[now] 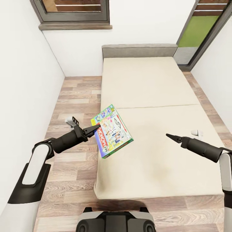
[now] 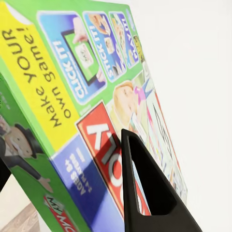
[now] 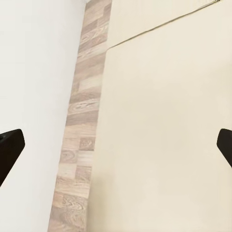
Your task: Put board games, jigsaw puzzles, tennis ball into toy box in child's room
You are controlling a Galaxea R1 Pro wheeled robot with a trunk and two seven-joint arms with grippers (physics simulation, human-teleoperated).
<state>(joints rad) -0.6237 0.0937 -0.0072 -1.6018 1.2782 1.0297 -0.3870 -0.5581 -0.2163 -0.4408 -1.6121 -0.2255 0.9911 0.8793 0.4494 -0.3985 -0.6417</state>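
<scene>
Above the bed [image 1: 154, 83], the left gripper [image 1: 95, 128] pinches a Monopoly board game [image 1: 113, 130], tilted, long axis running from window side toward the robot. The right gripper [image 1: 169, 135] hovers, fingers spread.

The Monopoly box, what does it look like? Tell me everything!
The Monopoly box is a flat green cardboard-looking game box with a red logo, cartoon pictures, and a yellow strip reading "Make YOUR own game!". It is closed and tilted, held up over the left edge of the beige bed. The left gripper pinches its edge; one black finger presses its face.
</scene>
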